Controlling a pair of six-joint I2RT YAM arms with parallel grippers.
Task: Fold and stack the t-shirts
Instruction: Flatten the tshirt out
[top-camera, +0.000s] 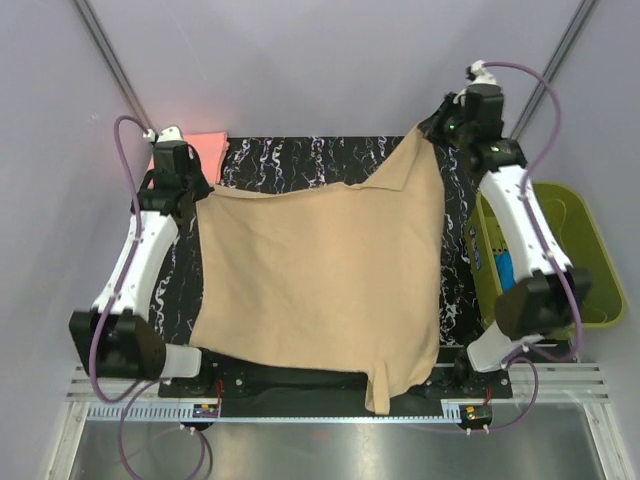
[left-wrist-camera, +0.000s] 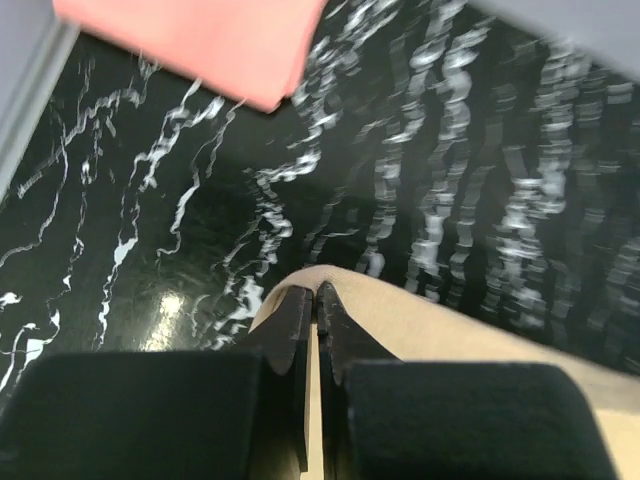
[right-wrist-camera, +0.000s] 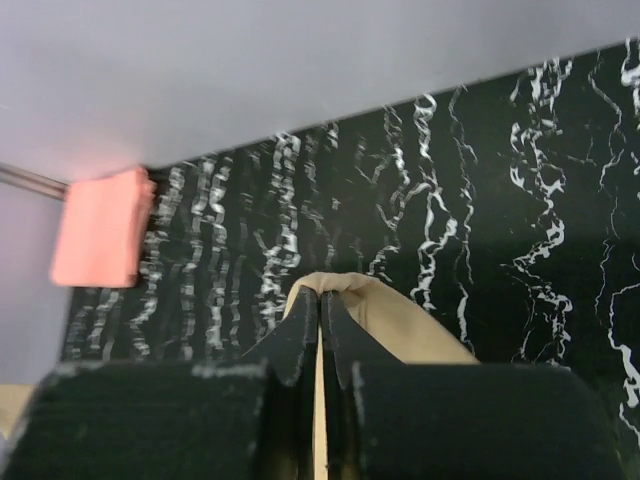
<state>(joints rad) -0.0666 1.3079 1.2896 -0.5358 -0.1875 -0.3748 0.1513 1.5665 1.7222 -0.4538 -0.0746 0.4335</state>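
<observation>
**Tan shirt pinched at two far corners, stretched over the table**

From where I stand, both arms have hold of the tan t-shirt (top-camera: 320, 280) along its far edge. The left tool (left-wrist-camera: 313, 295) is clamped shut on a fold of tan cloth, and the right tool (right-wrist-camera: 320, 298) is shut on another. The shirt is held up, spread above the black marbled table (top-camera: 300, 160). Its near edge spills over the front, and one narrow flap hangs down below the rest. The salmon-pink t-shirt (top-camera: 205, 146) sits folded at the far left corner, well apart from the right tool and just behind the left arm's wrist.

I take this step to be spreading the shirt flat before folding. To do it well, the two corners should travel together and come to the same depth. At present the right corner sits farther back than the left, so the far edge runs at a slant with a dip between the grips. An even pull away from the bases should bring the hanging hem up onto the table. Both corners should then go down together, with the cloth taut enough to lie without ridges. The pink shirt should be given room.

The left arm reaches up the left side with its wrist turned in toward the cloth. The right arm stretches much farther, to the far right corner beside the green basket (top-camera: 590, 250), with its tool pointing back inward.
</observation>
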